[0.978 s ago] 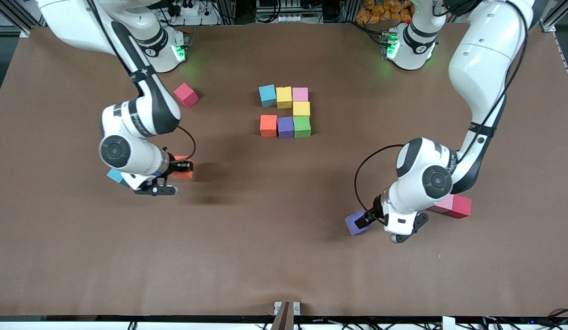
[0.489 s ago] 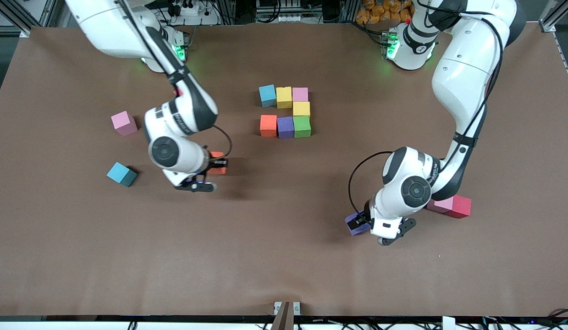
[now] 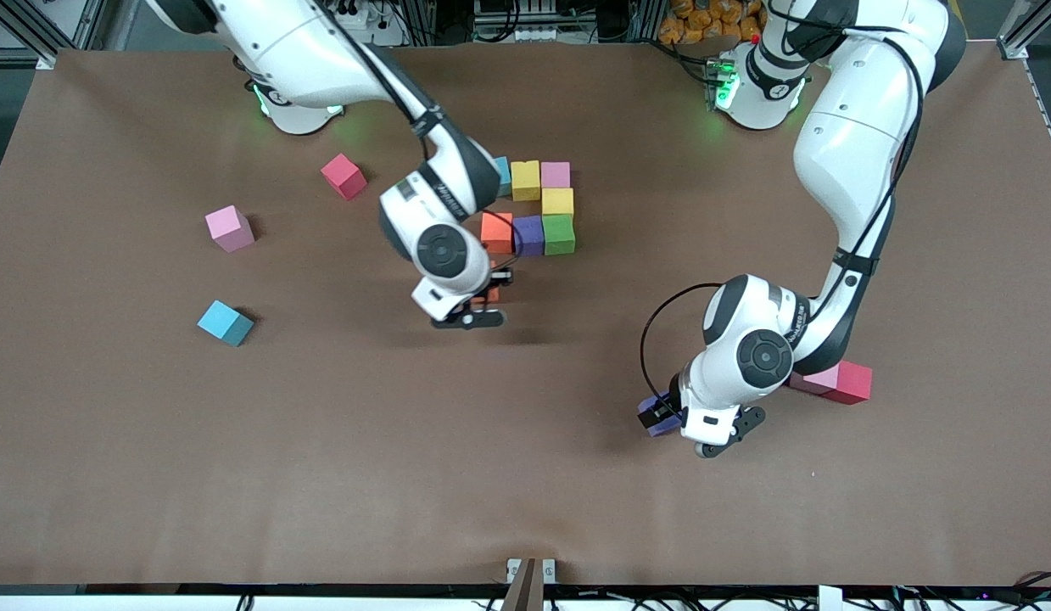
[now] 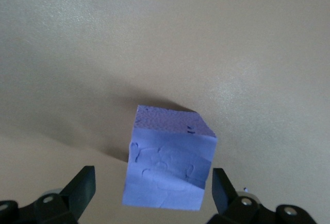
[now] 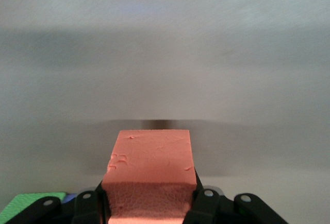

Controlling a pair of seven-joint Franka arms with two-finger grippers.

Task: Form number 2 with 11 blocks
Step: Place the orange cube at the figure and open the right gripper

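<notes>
Brown table (image 3: 525, 475), cluttered bench edge along the top. Change vs a sec ago: R arm has swung in from its end of the table w/ an orange block (image 5: 149, 175), now over the spot just nearer the camera than the row's orange cube (image 3: 494, 231). Partial figure there: cyan, yellow, pink on top row, yellow below, then orange, purple, green; so 7 down, this looks like the 8th, starting the lower stroke of the 2. R gripper (image 3: 484, 293) is clamped on the orange block. L gripper (image 4: 152, 188) is lowering over the loose purple block (image 4: 167, 165) nr the L arm's end, fingers (image 4: 82, 185) spread wide, still above it, no squeeze yet. Spare pink (image 3: 229, 227) and cyan (image 3: 224, 322) wait toward the R arm's end.
</notes>
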